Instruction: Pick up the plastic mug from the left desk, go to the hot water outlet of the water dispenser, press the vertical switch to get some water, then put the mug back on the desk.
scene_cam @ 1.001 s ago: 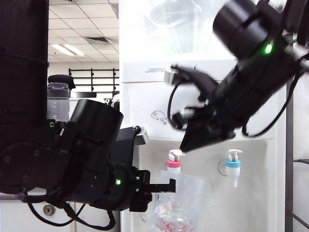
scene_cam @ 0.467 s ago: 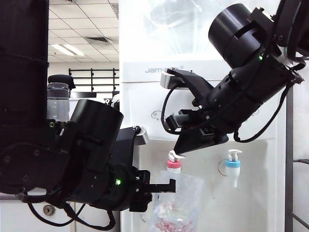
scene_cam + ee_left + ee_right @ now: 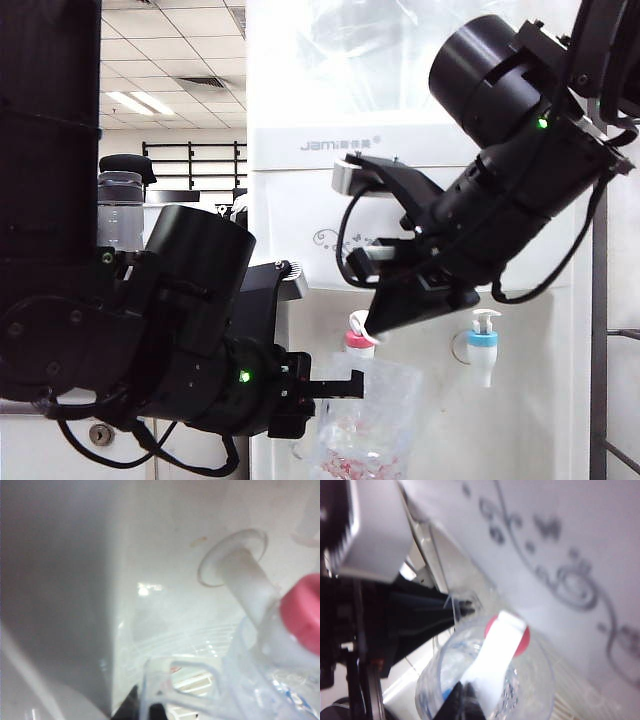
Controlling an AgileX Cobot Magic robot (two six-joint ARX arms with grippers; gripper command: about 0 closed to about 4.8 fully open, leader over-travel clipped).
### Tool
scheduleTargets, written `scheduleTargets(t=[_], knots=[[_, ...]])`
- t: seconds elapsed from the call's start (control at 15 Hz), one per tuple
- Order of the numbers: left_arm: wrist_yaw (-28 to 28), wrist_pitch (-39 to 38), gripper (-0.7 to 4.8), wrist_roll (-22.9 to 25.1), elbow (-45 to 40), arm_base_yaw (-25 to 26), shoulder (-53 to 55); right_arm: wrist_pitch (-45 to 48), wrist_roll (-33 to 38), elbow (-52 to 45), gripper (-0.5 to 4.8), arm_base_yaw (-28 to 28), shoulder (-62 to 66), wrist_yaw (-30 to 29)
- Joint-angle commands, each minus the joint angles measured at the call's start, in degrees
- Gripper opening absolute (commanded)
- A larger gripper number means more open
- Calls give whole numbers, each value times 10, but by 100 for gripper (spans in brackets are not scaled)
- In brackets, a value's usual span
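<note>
The clear plastic mug (image 3: 372, 420) hangs under the hot water outlet (image 3: 360, 342), the tap with the red collar on the water dispenser (image 3: 300, 200). My left gripper (image 3: 345, 385) is shut on the mug's thin loop handle (image 3: 172, 687), its black tips (image 3: 145, 711) either side of it. My right gripper (image 3: 372, 322) is shut, and its tip rests on the white vertical switch (image 3: 358, 322). In the right wrist view the switch (image 3: 495, 655) and red collar (image 3: 522, 641) sit over the mug's mouth (image 3: 440, 680), with my right gripper (image 3: 465, 700) against the switch. The left desk (image 3: 30, 445) shows at the lower left.
A matching tap with a blue collar (image 3: 482, 340) sits to the right of the red one. A clear plastic bottle (image 3: 120, 210) stands behind my left arm. The dispenser's recess wall (image 3: 60, 605) is close beside the mug.
My right gripper has come down from the dispenser's front until its tip is on the red tap's switch. The left arm and the mug have stayed still.
</note>
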Motion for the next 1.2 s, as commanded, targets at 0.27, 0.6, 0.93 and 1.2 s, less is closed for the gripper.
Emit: scheduleTargets(t=[0.27, 0.6, 0.93, 1.2], knots=[[-21, 68, -5, -8, 8, 4, -9, -12, 2, -3, -6, 0, 5, 6], [-21, 68, -5, -9, 8, 4, -9, 3, 2, -3, -6, 0, 5, 9], [-21, 68, -5, -9, 8, 4, -9, 3, 2, -3, -6, 0, 5, 13], [-21, 68, -5, -9, 8, 4, -9, 3, 2, -3, -6, 0, 5, 28]])
